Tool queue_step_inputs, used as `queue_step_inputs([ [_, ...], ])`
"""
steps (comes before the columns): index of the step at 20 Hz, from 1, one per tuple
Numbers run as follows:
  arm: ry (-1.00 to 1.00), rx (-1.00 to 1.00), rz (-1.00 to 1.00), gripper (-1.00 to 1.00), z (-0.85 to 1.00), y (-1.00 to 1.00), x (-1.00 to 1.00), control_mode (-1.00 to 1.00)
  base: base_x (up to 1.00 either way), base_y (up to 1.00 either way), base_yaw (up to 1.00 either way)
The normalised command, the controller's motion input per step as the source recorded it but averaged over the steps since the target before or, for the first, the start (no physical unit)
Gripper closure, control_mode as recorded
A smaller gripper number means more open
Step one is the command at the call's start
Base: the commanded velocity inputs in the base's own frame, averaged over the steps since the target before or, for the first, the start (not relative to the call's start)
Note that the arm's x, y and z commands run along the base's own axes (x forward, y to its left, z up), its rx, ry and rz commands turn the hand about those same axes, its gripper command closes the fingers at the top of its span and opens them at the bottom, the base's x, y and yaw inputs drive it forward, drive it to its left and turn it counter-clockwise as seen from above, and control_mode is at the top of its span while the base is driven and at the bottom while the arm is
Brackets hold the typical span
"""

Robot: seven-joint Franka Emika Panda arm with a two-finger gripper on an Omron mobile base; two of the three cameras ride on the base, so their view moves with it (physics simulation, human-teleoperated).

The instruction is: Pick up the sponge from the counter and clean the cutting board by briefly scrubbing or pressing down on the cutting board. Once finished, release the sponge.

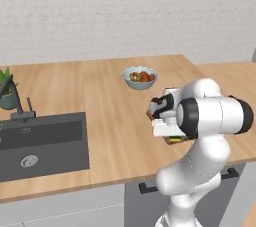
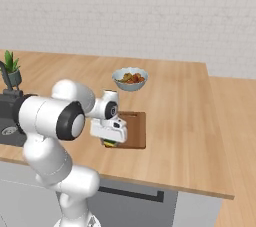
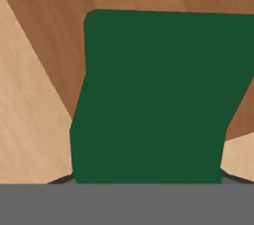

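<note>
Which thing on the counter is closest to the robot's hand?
The green sponge, right under the gripper on the cutting board; the bowl and plant sit farther off.

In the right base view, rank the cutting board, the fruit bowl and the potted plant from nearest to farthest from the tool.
1. Cutting board: directly under the tool.
2. Fruit bowl: behind the board, mid-counter.
3. Potted plant: far left, beyond the sink.

The robot arm (image 1: 200, 121) is white, round and smooth, like fat tubes joined together. Some joints have a dark ring or a black cap on the end. Its hand is a white block with a black part.
</note>
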Motion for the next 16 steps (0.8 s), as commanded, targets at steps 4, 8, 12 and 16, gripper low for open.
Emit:
queue_step_inputs([
  [4, -0.01, 0.00, 0.00, 1.00, -0.26, 1.00, -0.68, -1.00, 0.00, 0.00, 0.00],
  [8, -0.18, 0.06, -0.07, 1.00, 0.33, 0.56, 0.08, -1.00, 0.00, 0.00, 0.00],
  [12, -0.11, 0.26, -0.22, 1.00, 0.91, -0.69, 0.15, -1.00, 0.00, 0.00, 0.00],
  [16, -0.04, 0.22, -0.07, 1.00, 0.30, 0.17, 0.11, -1.00, 0.00, 0.00, 0.00],
])
